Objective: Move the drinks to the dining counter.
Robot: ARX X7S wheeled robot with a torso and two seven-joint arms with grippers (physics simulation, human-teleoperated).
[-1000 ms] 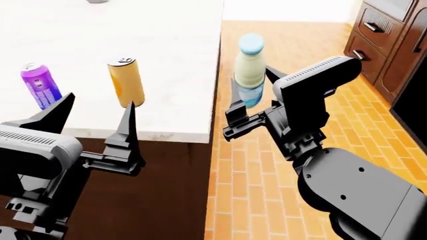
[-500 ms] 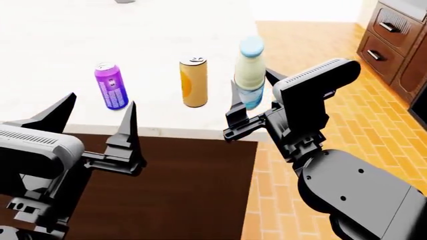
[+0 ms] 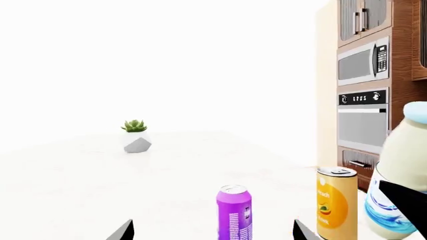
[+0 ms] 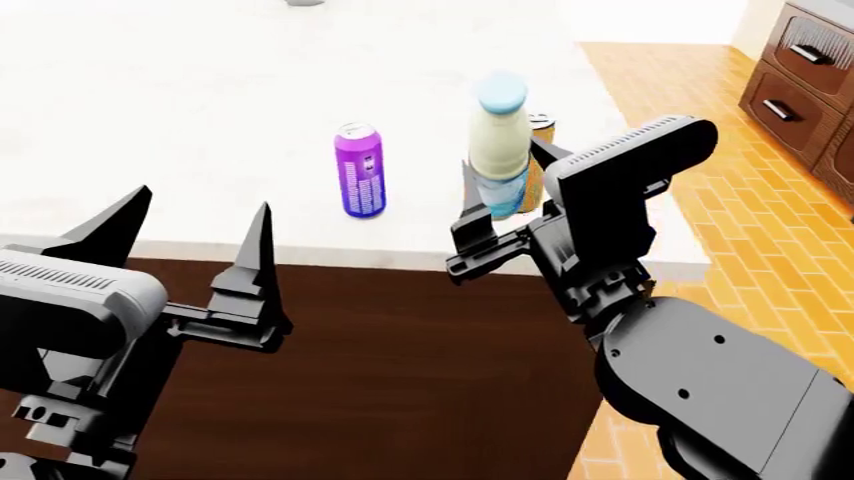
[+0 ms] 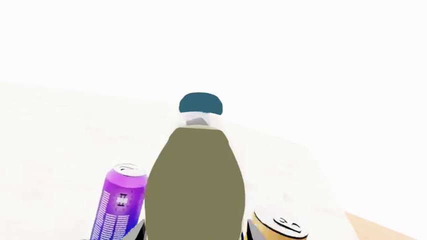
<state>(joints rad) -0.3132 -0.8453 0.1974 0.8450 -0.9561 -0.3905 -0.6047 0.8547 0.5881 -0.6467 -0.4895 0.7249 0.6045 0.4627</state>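
Observation:
The dining counter [image 4: 174, 120] is a wide white top on a dark brown base. On it stand a purple can [image 4: 359, 170] and an orange-yellow can [image 4: 539, 165], the latter half hidden behind the bottle. My right gripper [image 4: 505, 190] is shut on the milky-white bottle [image 4: 499, 140] with a blue cap, held upright above the counter's near edge. In the right wrist view the bottle [image 5: 195, 185] fills the space between the jaws, flanked by the purple can [image 5: 120, 202] and the orange can [image 5: 280, 227]. My left gripper [image 4: 198, 212] is open and empty, in front of the counter's edge, facing the purple can [image 3: 234, 212].
A small plant in a white pot [image 3: 136, 136] stands far back on the counter. A wall oven and microwave [image 3: 363, 100] rise beyond the counter's end. Brown drawers [image 4: 801, 70] and orange tiled floor [image 4: 761, 230] lie to the right.
The head view has swung left: the counter and both cans slid rightward in it. The held bottle, earlier over the floor, now hangs over the counter's edge in front of the orange can.

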